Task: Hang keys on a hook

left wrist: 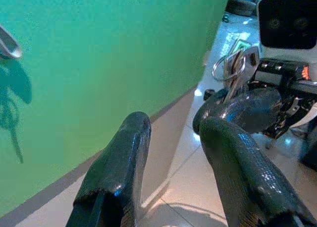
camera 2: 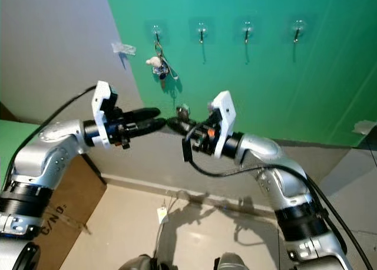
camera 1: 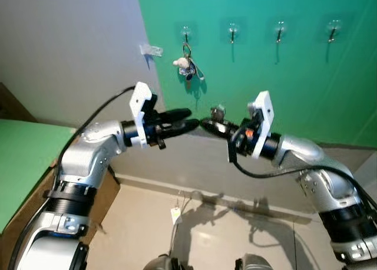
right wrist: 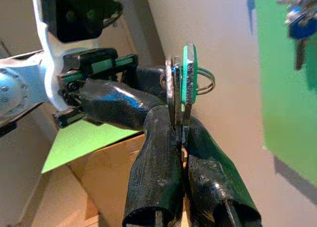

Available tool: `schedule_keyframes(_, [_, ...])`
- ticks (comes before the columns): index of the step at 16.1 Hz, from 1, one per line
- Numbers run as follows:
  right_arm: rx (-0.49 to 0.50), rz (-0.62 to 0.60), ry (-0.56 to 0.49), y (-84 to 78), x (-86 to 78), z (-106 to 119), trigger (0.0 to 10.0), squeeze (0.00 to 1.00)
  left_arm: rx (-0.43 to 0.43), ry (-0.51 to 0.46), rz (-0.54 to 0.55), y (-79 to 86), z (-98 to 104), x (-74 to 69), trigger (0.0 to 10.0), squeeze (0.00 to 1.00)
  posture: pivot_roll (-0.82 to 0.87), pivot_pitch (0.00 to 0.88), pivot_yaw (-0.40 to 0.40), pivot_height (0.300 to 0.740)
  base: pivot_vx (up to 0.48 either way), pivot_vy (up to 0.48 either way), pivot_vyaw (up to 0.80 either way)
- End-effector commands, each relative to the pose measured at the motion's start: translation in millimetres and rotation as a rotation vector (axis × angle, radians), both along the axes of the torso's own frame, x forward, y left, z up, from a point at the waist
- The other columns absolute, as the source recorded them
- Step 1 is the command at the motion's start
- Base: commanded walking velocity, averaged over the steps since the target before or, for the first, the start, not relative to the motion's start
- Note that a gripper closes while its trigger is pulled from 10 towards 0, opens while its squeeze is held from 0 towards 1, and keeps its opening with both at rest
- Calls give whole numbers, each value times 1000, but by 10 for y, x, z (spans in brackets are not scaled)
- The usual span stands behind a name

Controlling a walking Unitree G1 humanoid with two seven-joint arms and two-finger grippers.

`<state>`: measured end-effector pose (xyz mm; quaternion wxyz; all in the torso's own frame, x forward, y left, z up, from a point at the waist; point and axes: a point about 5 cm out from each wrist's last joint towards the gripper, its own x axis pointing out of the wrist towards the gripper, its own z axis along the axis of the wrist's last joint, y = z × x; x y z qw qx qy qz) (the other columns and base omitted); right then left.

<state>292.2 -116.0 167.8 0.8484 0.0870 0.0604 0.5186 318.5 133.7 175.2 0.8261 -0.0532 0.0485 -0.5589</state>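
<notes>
1. Right gripper (camera 1: 207, 124) raised in front of the green wall (camera 1: 283, 81), fingers clamped on a bunch of keys (right wrist: 182, 85), key blades and a ring standing up out of the closed fingertips.
2. Keys seen in the left eye view as a small silvery piece (camera 1: 218, 111) poking up just above the right gripper, below and to the right of the leftmost hook (camera 1: 186, 32).
3. Left gripper (camera 1: 189, 118) level with the right one, tips pointing toward it, nearly meeting tip to tip; fingers (left wrist: 119, 167) spread apart and holding nothing.
4. Four small hooks in a row high on the green wall: the leftmost already carrying another key bunch (camera 1: 187, 67) with a small white charm; the next three (camera 1: 232, 30) (camera 1: 279, 29) (camera 1: 333, 28) bare.
5. Small piece of whitish tape stuck across the green edge.
6. Cardboard box (camera 1: 97, 208) with a green top (camera 1: 20, 158) down at the robot's left, behind the left arm.
7. Pale tiled floor (camera 1: 200, 229) below, marked with the arms' shadows.
</notes>
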Motion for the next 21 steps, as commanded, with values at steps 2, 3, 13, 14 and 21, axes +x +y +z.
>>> schedule_keyframes(2, [4, 51, -11, 42, -70, 61, 0, 0, -40, -18, -41, -37, 145, 22, 10000, 0, -234, 33, 142, 717, 0, 0, 0])
schedule_keyframes(3, [3, 54, -11, 43, -79, 59, 0, 0, -48, -18, -42, -39, 159, 24, 10000, 0, -234, 33, 142, 717, 0, 0, 0])
schedule_keyframes(13, [-49, 59, -2, 37, -151, -47, 0, 0, -74, -78, 8, 19, 348, 98, 10000, 0, -238, 30, 145, 717, 0, 0, 0])
schedule_keyframes(14, [-47, 62, -4, 47, -155, -40, 0, 0, -64, -74, 6, 12, 330, 98, 10000, 0, -238, 31, 145, 717, 0, 0, 0])
schedule_keyframes(21, [-7, 126, -51, 193, -243, 140, 0, 0, 19, -50, 13, -40, 173, 111, 10000, 0, -242, 44, 147, 717, 0, 0, 0])
